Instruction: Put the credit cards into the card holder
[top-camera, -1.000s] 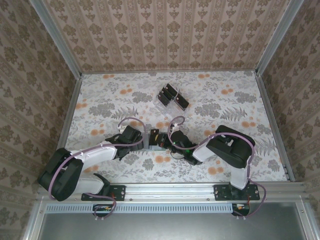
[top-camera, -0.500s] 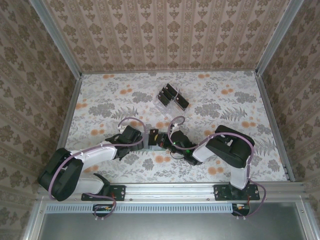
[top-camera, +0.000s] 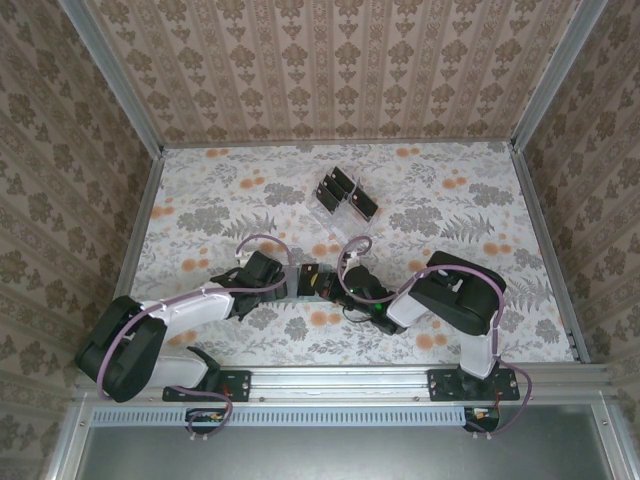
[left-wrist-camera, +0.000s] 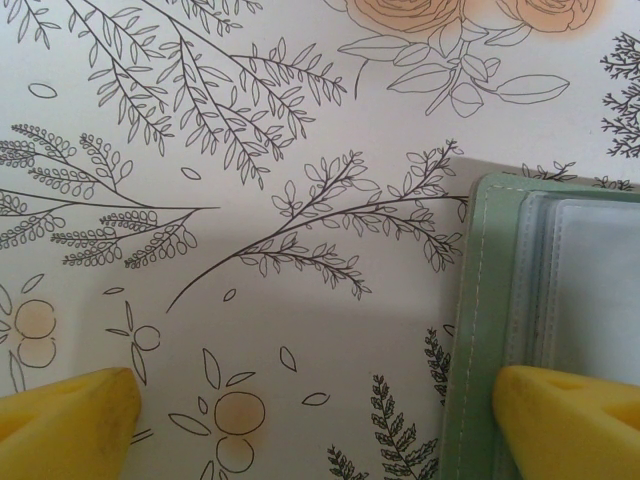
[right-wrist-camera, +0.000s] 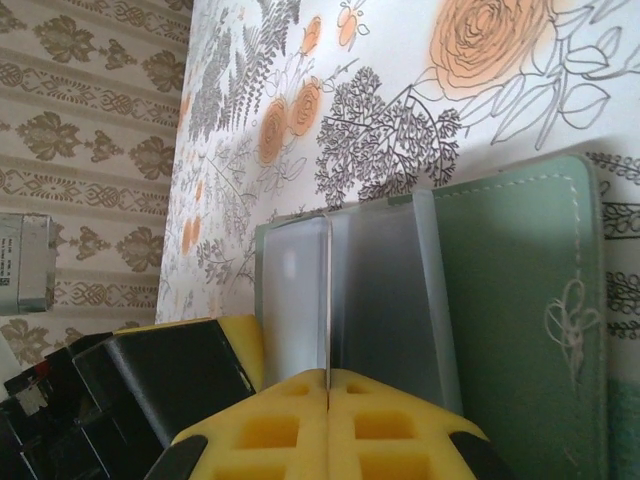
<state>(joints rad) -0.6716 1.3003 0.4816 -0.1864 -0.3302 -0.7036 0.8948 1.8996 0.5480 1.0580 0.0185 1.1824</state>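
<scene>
top view: the clear rack (top-camera: 343, 196) stands far of centre on the flowered table (top-camera: 470, 190), its row of dark credit cards (top-camera: 350, 190) slanting far-left to near-right. both arms meet near of it over the card holder (top-camera: 299, 279), which lies flat. the rack is well apart from the left gripper (top-camera: 280, 284) and from the right gripper (top-camera: 322, 285), to their far side and a little right.

left wrist: the left gripper (left-wrist-camera: 320, 425) has its jaws wide apart and holds nothing. one yellow fingertip (left-wrist-camera: 565, 420) sits over the green edge of the card holder (left-wrist-camera: 490, 330).

right wrist: the right gripper (right-wrist-camera: 328, 405) is pressed together on a dark credit card, seen edge-on, holding it at a pocket of the open card holder (right-wrist-camera: 520, 300). the pockets look empty.

the right arm seems to be putting its card in.
</scene>
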